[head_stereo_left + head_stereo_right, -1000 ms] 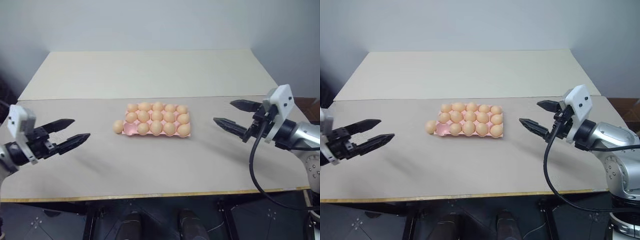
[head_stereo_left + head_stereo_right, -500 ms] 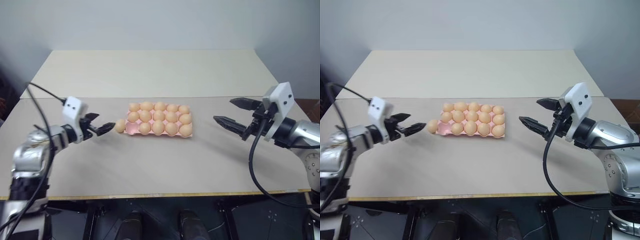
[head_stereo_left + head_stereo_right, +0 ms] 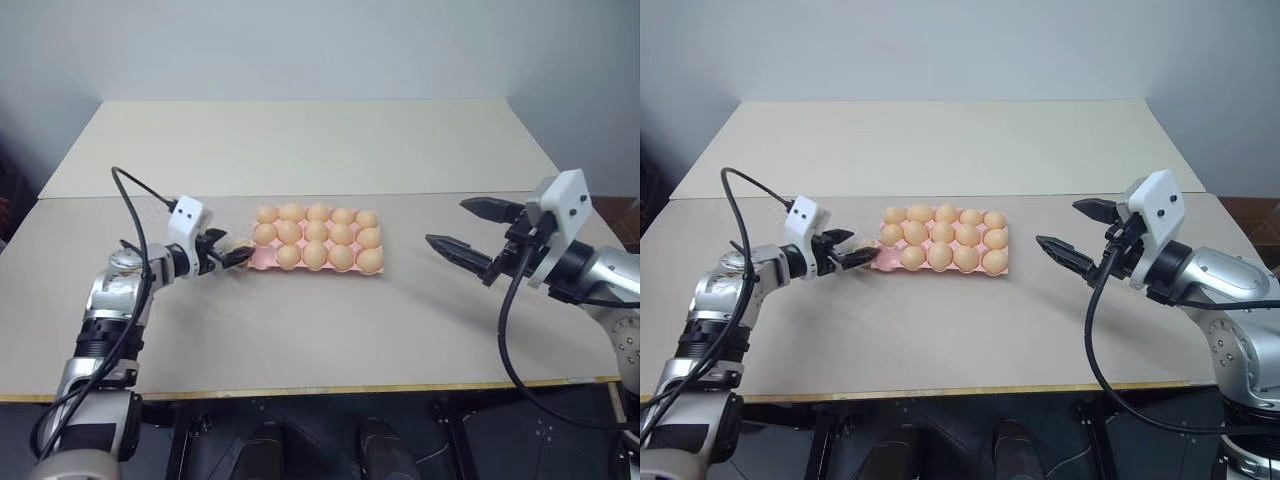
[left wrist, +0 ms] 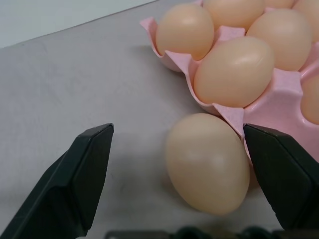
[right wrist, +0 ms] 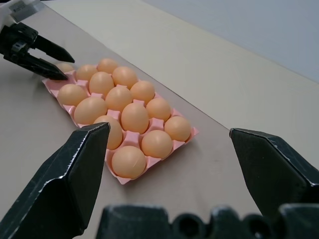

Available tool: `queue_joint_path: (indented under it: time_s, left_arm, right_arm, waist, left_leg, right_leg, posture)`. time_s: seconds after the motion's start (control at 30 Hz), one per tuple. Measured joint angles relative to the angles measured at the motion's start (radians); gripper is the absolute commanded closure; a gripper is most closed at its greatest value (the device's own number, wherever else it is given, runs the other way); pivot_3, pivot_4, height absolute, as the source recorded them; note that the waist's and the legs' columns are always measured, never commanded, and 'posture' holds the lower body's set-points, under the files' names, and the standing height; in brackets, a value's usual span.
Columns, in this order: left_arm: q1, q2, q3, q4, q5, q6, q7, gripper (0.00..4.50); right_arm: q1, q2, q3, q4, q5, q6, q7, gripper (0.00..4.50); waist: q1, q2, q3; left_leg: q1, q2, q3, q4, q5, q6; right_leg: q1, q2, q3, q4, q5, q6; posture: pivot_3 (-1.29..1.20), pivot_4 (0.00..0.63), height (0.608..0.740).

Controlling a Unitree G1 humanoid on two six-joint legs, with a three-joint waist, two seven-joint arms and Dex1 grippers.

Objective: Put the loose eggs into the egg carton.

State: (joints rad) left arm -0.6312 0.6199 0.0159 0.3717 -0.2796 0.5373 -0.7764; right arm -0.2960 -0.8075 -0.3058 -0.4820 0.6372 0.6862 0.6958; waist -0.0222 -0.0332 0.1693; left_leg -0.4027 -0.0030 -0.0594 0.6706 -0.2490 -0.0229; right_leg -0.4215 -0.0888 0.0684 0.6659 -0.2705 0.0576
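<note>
egg carton [image 4: 279, 94] cut off at frame edge, loose egg [image 3: 238, 246] half-hidden behind left end effector [image 3: 236, 254]

Soft, even light falls from overhead, bright without harshness. The tabletop [image 3: 300, 330] shows no glare and only faint, diffuse shadows; a pale one lies under the left gripper [image 3: 236, 254]. Close between that gripper's fingers, the loose egg [image 4: 208, 162] carries a broad, gentle sheen and casts a soft shadow beside itself. The right gripper [image 5: 185, 172], open wide, looks slightly soft at its near edges, while the egg carton [image 5: 192, 131] beyond stays crisp.
</note>
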Motion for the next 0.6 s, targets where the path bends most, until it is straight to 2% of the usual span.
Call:
queue_joint_path:
  time_s: [0.6]
  left_arm:
    - [-0.001,-0.001,0.01,0.007,0.0,0.004,-0.003,0.02]
  right_arm:
    - [0.001,0.0,-0.003,0.0,0.013,0.0,-0.01,0.0]
  waist:
    - [0.0,0.0,0.0]
  left_leg:
    - [0.001,0.0,0.0,0.0,0.0,0.0]
  right_leg:
    - [0.001,0.0,0.0,0.0,0.0,0.0]
  posture:
    - [0.0,0.15,0.74]
